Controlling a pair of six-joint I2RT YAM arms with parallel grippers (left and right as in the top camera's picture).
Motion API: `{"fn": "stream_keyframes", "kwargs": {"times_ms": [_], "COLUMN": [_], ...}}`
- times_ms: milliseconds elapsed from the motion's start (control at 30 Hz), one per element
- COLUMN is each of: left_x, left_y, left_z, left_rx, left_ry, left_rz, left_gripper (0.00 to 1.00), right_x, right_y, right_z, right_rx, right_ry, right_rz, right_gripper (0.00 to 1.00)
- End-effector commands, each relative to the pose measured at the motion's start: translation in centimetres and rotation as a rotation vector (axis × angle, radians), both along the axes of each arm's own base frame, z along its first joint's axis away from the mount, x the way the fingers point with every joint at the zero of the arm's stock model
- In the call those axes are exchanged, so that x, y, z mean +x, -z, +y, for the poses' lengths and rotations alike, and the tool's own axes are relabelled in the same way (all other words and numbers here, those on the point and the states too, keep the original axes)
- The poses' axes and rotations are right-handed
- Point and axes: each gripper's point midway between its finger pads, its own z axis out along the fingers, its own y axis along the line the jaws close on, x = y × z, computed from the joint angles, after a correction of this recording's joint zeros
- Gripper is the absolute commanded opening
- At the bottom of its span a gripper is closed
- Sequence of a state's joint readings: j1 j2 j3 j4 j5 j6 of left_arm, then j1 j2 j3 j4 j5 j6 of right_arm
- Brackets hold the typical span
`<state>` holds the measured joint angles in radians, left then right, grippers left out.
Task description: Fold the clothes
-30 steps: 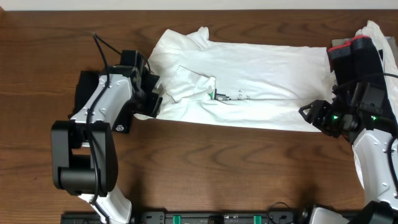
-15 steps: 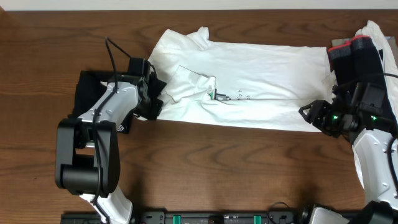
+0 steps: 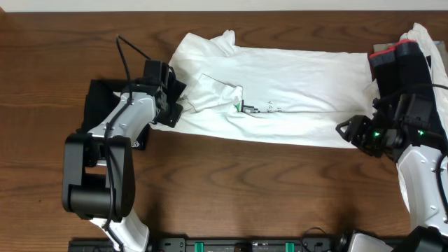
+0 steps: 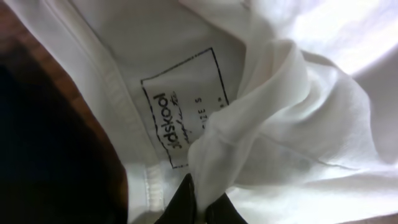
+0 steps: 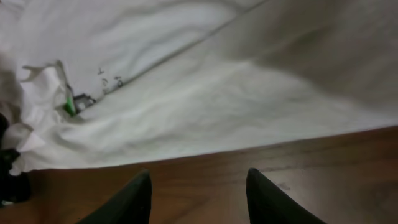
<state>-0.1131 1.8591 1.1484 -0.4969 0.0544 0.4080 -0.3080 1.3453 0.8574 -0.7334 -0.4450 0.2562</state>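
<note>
We are gripping the large, soft white short-sleeved T-shirt (image 3: 301,87), which is lying spread sideways across the dark brown wooden table (image 3: 231,189). Our left gripper (image 4: 200,204) is clamped together on a ridge of its fabric beside the black-printed size label (image 4: 180,118). Our right gripper (image 5: 196,198) is hovering with its fingers apart and empty over bare wood, just beside the shirt's opposite edge. We are judging that a clean fold needs both ends rising evenly, so the right should be catching the edge before we are carrying cloth over.

A white T-shirt (image 5: 236,81) fills the upper frame, its green print (image 5: 68,104) at left. Below, the right gripper (image 5: 198,179) hangs, fingers apart, over the wooden table (image 5: 348,168).
</note>
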Motion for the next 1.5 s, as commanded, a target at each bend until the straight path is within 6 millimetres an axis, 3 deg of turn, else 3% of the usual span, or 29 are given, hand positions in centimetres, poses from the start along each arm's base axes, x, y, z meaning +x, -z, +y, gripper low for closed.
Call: {"fn": "stream_keyframes", "kwargs": {"times_ms": [0, 133, 367, 533, 633, 733, 900, 1300, 1467], "left_x": [0.1, 0.0, -0.3, -0.6, -0.7, -0.6, -0.6, -0.6, -0.6], "left_y": [0.3, 0.4, 0.5, 0.5, 0.5, 0.5, 0.5, 0.5, 0.5], "left_z": [0.4, 0.4, 0.4, 0.5, 0.5, 0.5, 0.5, 0.5, 0.5], "left_rx": [0.023, 0.023, 0.024, 0.025, 0.024, 0.024, 0.023, 0.023, 0.023], "left_ry": [-0.001, -0.001, -0.002, -0.001, -0.009, -0.009, -0.009, -0.009, -0.009], "left_rz": [0.001, 0.006, 0.020, 0.033, 0.034, 0.033, 0.033, 0.033, 0.033], "left_gripper": [0.06, 0.06, 0.06, 0.06, 0.06, 0.06, 0.06, 0.06, 0.06], "right_x": [-0.7, -1.5, -1.2, 0.4, 2.0, 4.4, 6.3, 7.2, 6.7], "right_y": [0.4, 1.6, 4.8, 5.8, 5.2, 4.1, 3.7, 8.9, 9.6], "right_z": [-1.5, -2.8, -5.5, -7.3, -8.6, -8.9, -9.3, -9.5, -9.4], "right_rx": [-0.113, -0.181, -0.276, -0.299, -0.325, -0.334, -0.330, -0.298, -0.289], "right_ry": [0.005, 0.031, 0.102, 0.159, 0.185, 0.144, 0.150, 0.144, 0.140], "right_rz": [0.039, 0.105, 0.206, 0.176, 0.103, -0.022, -0.098, -0.037, -0.007], "right_gripper": [0.47, 0.47, 0.47, 0.48, 0.57, 0.52, 0.48, 0.54, 0.34]}}
